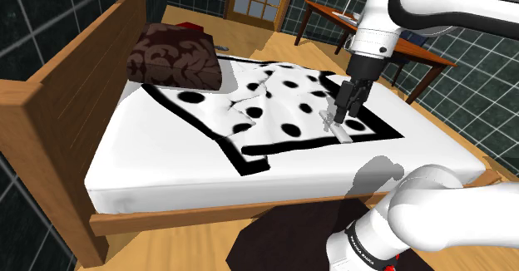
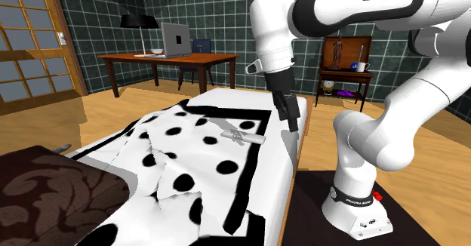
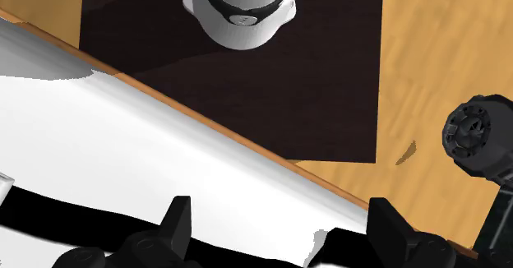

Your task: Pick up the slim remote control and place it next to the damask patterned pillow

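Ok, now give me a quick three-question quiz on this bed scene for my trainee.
1. True or false: the claw is shut on the remote control.
2. The remote control lies on: A) the spotted blanket, B) the desk, C) the floor.
3. Fill in: in the shoulder view, the dark patterned pillow lies to the remote control's ____.
Key: 1 false, the claw is open and the remote control is not held; 2 A; 3 left.
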Action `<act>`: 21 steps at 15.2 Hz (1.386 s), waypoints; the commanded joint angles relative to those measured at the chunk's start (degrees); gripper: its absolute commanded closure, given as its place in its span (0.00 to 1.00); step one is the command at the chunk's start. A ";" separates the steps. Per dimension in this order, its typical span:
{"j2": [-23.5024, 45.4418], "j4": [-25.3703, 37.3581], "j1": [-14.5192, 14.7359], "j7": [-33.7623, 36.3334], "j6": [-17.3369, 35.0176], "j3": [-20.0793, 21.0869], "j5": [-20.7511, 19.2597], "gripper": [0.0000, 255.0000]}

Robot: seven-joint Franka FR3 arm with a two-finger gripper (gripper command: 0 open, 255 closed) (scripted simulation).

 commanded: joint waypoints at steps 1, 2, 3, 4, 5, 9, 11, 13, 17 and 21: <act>0.00 0.00 0.00 0.00 0.00 0.00 0.00 0.00; 0.35 -0.81 -0.63 -0.58 1.65 -0.78 -0.94 0.00; 0.78 -1.56 -1.26 -1.15 3.33 -1.57 -1.86 0.00; 1.27 -2.25 -1.90 -1.71 5.03 -2.38 -2.77 0.00; 1.83 -2.88 -2.55 -2.25 6.75 -3.19 -3.66 0.00; 4.80 -4.75 -5.12 -4.33 13.82 -6.56 -6.97 0.00; 6.71 -5.30 -6.36 -5.32 17.44 -8.29 -8.45 0.00; 8.88 -5.57 -7.54 -6.29 21.10 -10.06 -9.79 0.00; 13.95 -5.30 -9.62 -8.24 28.39 -13.71 -11.89 0.00; 19.86 -3.97 -11.26 -10.39 35.51 -17.42 -12.95 0.00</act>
